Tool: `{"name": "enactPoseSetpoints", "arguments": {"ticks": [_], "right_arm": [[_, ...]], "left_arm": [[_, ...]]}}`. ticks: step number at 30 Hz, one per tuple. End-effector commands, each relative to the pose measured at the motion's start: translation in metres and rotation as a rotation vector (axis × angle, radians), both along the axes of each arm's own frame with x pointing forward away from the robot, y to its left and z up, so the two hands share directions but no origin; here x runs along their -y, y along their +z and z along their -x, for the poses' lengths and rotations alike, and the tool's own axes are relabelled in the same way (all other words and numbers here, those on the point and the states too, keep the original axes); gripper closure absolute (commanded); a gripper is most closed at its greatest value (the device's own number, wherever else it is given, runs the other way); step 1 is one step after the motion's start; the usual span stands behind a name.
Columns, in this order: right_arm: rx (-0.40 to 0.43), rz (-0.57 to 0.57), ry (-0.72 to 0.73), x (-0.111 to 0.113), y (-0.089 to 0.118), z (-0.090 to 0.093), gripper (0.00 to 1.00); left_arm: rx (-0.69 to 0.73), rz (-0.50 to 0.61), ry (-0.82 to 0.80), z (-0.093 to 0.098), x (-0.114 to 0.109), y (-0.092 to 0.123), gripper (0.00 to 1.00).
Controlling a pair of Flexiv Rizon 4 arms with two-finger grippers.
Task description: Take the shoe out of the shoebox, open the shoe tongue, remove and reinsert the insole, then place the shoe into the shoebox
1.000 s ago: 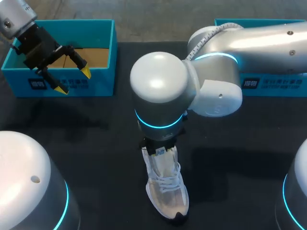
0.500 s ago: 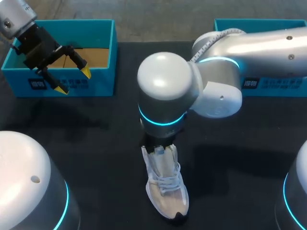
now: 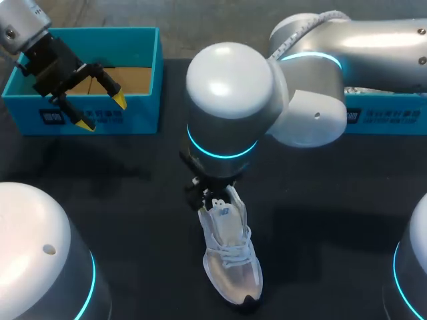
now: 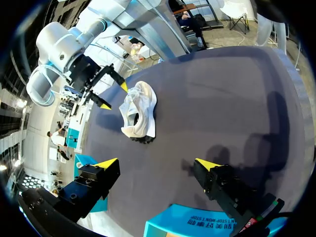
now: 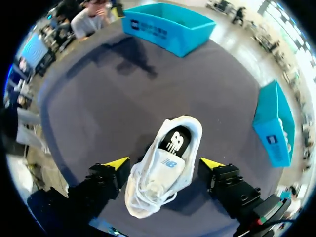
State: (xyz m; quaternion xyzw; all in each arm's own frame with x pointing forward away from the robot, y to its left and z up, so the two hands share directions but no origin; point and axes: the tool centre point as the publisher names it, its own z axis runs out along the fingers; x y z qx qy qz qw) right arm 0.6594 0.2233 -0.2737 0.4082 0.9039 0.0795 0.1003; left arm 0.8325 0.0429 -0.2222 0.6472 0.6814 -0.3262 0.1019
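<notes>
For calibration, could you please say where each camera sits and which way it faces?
Head view: above, behind, looking down at the table; left arm, right arm show.
Left wrist view: on left arm, facing the shoe; left gripper shows.
Right wrist view: on right arm, above the shoe; right gripper shows.
All share the shoe.

White shoe [image 5: 165, 170] on dark table [image 5: 94, 103], between right gripper's [image 5: 164, 163] spread fingers; 2 blue boxes [image 5: 168, 27] [image 5: 274, 123] beyond.

Right arm [image 3: 230, 100] hangs above the shoe [image 3: 230, 263] heel; toe side open; left shoebox [image 3: 137, 113] well apart.
</notes>
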Motion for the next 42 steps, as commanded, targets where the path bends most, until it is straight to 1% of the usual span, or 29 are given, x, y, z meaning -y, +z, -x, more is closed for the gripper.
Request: {"name": "enactPoseSetpoints", "arguments": {"ticks": [1, 6, 7, 9, 10, 11, 27, 29, 30, 32, 34, 35, 36, 38, 40, 41, 42], "right_arm": [[0.006, 0.04, 0.149, 0.008, 0.009, 0.0, 0.0], [-0.019, 0.1, 0.345, 0.006, 0.015, -0.005, 0.0], [-0.02, 0.102, 0.361, 0.006, 0.015, -0.006, 0.0], [0.003, 0.107, 0.522, 0.006, 0.021, -0.009, 0.0], [0.002, 0.103, 0.546, 0.006, 0.022, -0.009, 0.0], [-0.018, 0.074, 0.634, 0.007, 0.026, -0.011, 0.0], [-0.018, 0.074, 0.634, 0.007, 0.026, -0.011, 0.0], [-0.021, 0.121, 0.666, 0.006, 0.022, -0.014, 0.0], [-0.006, 0.136, 0.695, 0.005, 0.021, -0.015, 0.0], [-0.01, 0.16, 0.719, 0.004, 0.02, -0.02, 0.0], [0.014, 0.175, 0.763, 0.003, 0.019, -0.025, 0.0], [0.012, 0.189, 0.783, 0.002, 0.018, -0.028, 0.0], [0.026, 0.183, 0.803, 0.001, 0.016, -0.031, 0.0], [0.023, 0.182, 0.807, 0.001, 0.015, -0.034, 0.0], [0.01, 0.186, 0.827, -0.002, 0.009, -0.044, 0.0], [0.01, 0.186, 0.827, -0.002, 0.009, -0.044, 0.0], [-0.009, 0.198, 0.846, -0.006, 0.006, -0.049, 0.0]], "left_arm": [[0.002, -0.003, 0.0, 0.001, 0.0, 0.0, 0.0], [0.002, -0.003, 0.0, 0.001, 0.0, 0.0, 0.0], [0.002, -0.003, 0.0, 0.001, 0.0, 0.0, 0.0], [0.002, -0.003, 0.0, 0.001, 0.0, 0.0, 0.0], [0.002, -0.003, 0.0, 0.001, 0.0, 0.0, 0.0], [0.002, -0.003, 0.0, 0.001, 0.0, 0.0, 0.0], [0.002, -0.003, 0.0, 0.001, 0.0, 0.0, 0.0], [0.002, -0.003, 0.0, 0.001, 0.0, 0.0, 0.0], [0.002, -0.003, 0.0, 0.001, 0.0, 0.0, 0.0], [0.002, -0.003, 0.0, 0.001, 0.0, 0.0, 0.0], [0.002, -0.003, 0.0, 0.001, 0.0, 0.0, 0.0], [0.002, -0.003, 0.0, 0.001, 0.0, 0.0, 0.0], [0.002, -0.003, 0.0, 0.001, 0.0, 0.0, 0.0], [0.002, -0.003, 0.0, 0.001, 0.0, 0.0, 0.0], [0.002, -0.003, 0.0, 0.001, 0.0, 0.0, 0.0], [0.002, -0.003, 0.0, 0.001, 0.0, 0.0, 0.0], [0.002, -0.003, 0.0, 0.001, 0.0, 0.0, 0.0]]}}
